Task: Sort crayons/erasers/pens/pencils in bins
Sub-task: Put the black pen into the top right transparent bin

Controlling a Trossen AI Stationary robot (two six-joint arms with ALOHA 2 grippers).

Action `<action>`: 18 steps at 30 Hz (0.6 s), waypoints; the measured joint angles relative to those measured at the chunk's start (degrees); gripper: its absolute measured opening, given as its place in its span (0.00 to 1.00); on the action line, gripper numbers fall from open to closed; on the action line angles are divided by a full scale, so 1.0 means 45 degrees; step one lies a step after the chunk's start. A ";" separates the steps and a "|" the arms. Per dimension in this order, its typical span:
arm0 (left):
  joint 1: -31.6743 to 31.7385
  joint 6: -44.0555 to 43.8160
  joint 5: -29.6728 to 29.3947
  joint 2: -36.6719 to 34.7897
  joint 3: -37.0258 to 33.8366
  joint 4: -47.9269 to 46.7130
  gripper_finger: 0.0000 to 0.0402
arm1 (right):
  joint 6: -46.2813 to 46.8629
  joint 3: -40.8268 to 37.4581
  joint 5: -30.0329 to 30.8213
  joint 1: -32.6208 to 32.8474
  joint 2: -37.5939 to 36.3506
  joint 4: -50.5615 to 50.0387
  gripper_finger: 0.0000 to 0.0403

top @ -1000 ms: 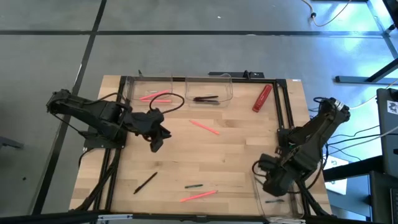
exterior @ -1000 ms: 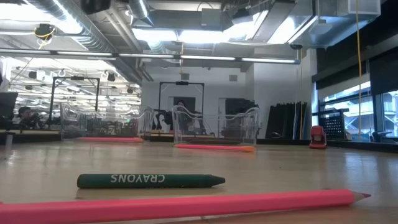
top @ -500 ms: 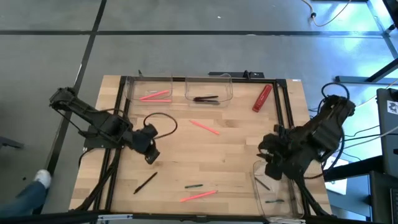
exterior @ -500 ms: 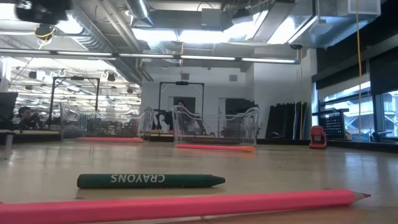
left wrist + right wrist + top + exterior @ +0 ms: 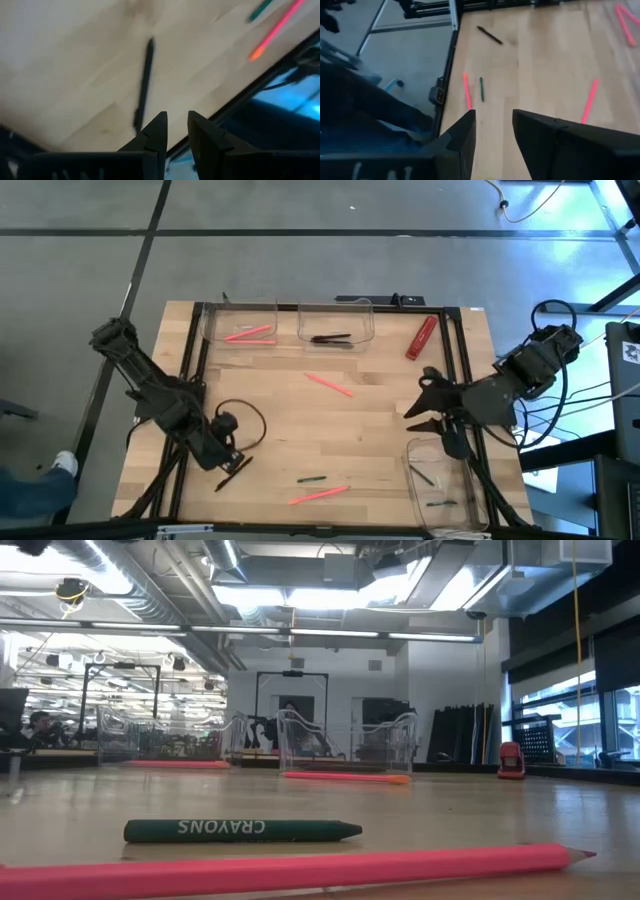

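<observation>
A black pen point(image 5: 235, 473) lies flat on the table near the front left; it also shows in the left wrist view point(image 5: 144, 85) and the right wrist view point(image 5: 490, 35). My left gripper point(image 5: 228, 460) hovers right by its far end, fingers a little apart point(image 5: 176, 122), touching nothing. My right gripper point(image 5: 424, 402) is partly open and empty point(image 5: 494, 122), beside the far end of the near-right bin point(image 5: 445, 488), which holds two dark sticks point(image 5: 425, 475). Two more bins stand at the far edge, one with pink pencils point(image 5: 240, 325) and one with dark sticks point(image 5: 337, 322).
A green crayon point(image 5: 311, 478) point(image 5: 240, 830) and a pink pencil point(image 5: 318, 496) point(image 5: 290, 870) lie near the front edge. Another pink pencil point(image 5: 328, 384) lies mid-table. A red block point(image 5: 422, 337) lies at the far right. Black frame rails run along the table's sides.
My left gripper has gone toward the table's near edge and slightly left, down to the black pen. My right gripper has drawn away from the near-right bin toward the far side; a dark stick now shows in that bin where the gripper stood.
</observation>
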 joint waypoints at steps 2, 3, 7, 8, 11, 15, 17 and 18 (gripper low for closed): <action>-0.0337 -0.0187 0.0409 0.0550 0.0000 0.0018 0.17 | -0.0551 0.0000 -0.0365 -0.0302 0.0000 0.0167 0.33; -0.0472 -0.0332 0.0555 0.0811 0.0000 0.0104 0.17 | -0.0821 0.0000 -0.0396 -0.0425 0.0000 0.0208 0.33; -0.0839 -0.0407 0.0749 0.1711 0.0000 0.0715 0.17 | -0.1719 0.0000 -0.0609 -0.0878 0.0000 0.0206 0.33; -0.0890 -0.0407 0.0747 0.1904 0.0000 0.0878 0.17 | -0.1938 0.0000 -0.0841 -0.0988 0.0000 0.0210 0.33; -0.0978 -0.0407 0.0750 0.2363 0.0000 0.1217 0.17 | -0.2325 0.0000 -0.1407 -0.1304 0.0000 0.0205 0.33; -0.0981 -0.0569 0.0747 0.2872 0.0000 0.1592 0.17 | -0.2371 0.0000 -0.1653 -0.1583 0.0000 0.0201 0.32; -0.0978 -0.0587 0.0742 0.3029 0.0000 0.1829 0.17 | -0.2371 0.0000 -0.1708 -0.1621 0.0000 0.0200 0.32; -0.0978 -0.0592 0.0747 0.3109 0.0000 0.1914 0.17 | -0.2371 0.0000 -0.1733 -0.1636 0.0000 0.0200 0.32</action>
